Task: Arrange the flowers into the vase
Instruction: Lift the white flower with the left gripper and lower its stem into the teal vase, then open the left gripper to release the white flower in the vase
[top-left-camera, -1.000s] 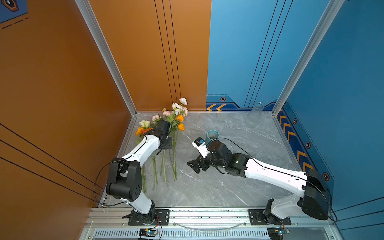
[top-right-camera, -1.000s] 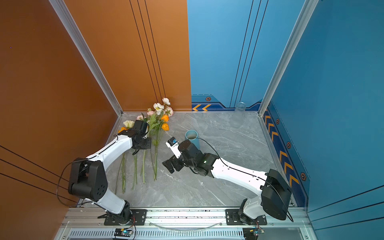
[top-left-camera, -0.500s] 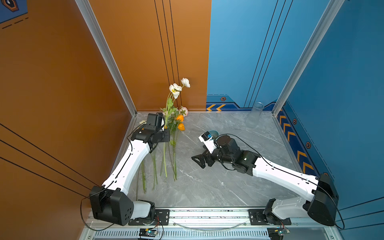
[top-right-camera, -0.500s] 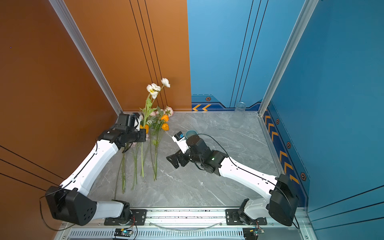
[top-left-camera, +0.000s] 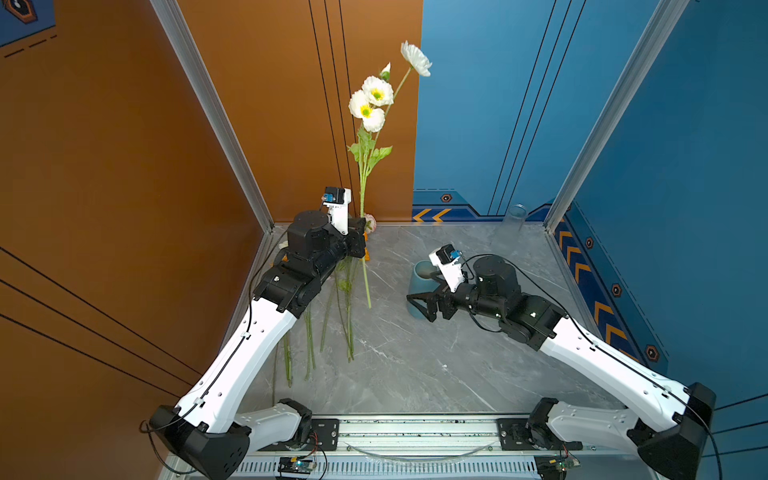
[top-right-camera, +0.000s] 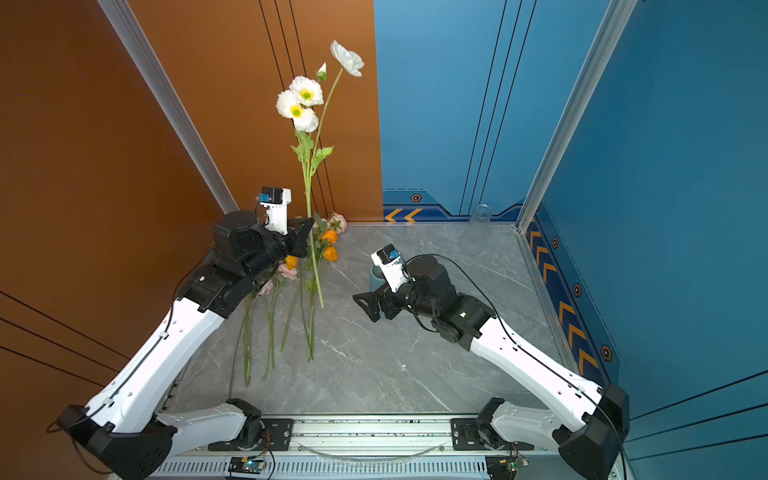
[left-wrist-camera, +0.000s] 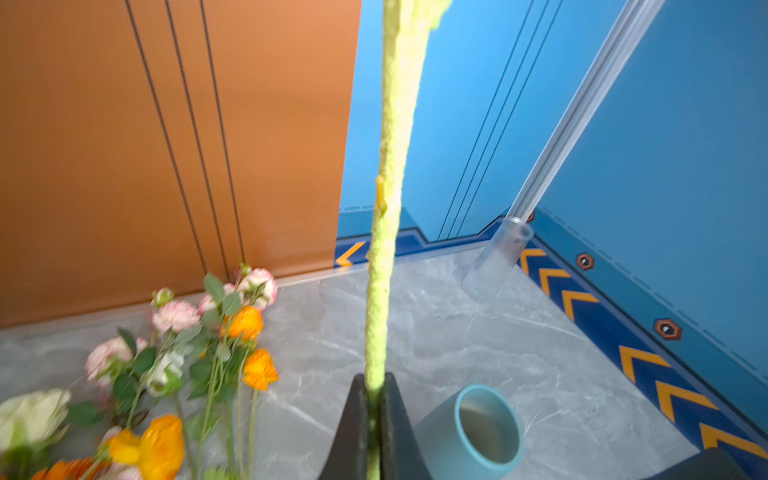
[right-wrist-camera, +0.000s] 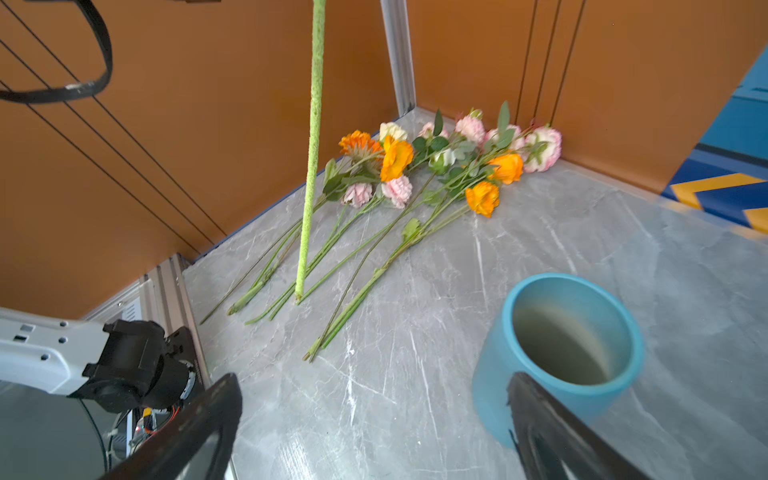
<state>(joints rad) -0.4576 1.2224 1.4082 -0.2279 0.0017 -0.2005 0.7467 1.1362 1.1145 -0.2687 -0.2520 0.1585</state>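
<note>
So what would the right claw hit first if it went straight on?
Probably the dangling stem of the white flower held by the left claw; the open right claw points toward it. Depth is unclear, so it might instead reach the lying flowers.

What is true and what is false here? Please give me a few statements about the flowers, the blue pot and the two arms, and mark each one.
1. The left fingers are shut on the stem of a white flower and hold it upright. True.
2. The blue pot has flowers standing in it. False: the pot is empty.
3. The right fingers are clamped on the pot's rim. False: they are spread wide beside the pot and hold nothing.
4. The other flowers, orange, pink and cream, lie flat on the table. True.
</note>
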